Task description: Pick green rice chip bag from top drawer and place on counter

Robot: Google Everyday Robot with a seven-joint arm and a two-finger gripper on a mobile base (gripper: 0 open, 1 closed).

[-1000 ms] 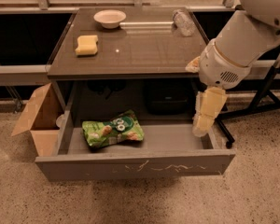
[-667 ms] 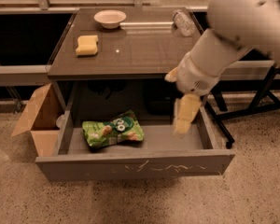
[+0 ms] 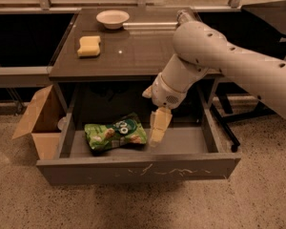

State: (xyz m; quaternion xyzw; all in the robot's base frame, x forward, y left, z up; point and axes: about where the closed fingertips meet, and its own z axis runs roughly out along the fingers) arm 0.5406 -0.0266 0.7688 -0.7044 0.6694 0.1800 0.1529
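The pale claw [image 3: 157, 130] hangs pointing down inside the pulled-out wide shallow grey top drawer [image 3: 138, 168]. Whether it is released or clenched cannot be told. Just to its left in the view, the crinkled bright green rice chip bag [image 3: 115, 132] lies on the drawer floor. Above and behind the claw, the glossy dark square table [image 3: 133, 51] carries a yellow sponge [image 3: 89, 46] and a white bowl [image 3: 112, 18].
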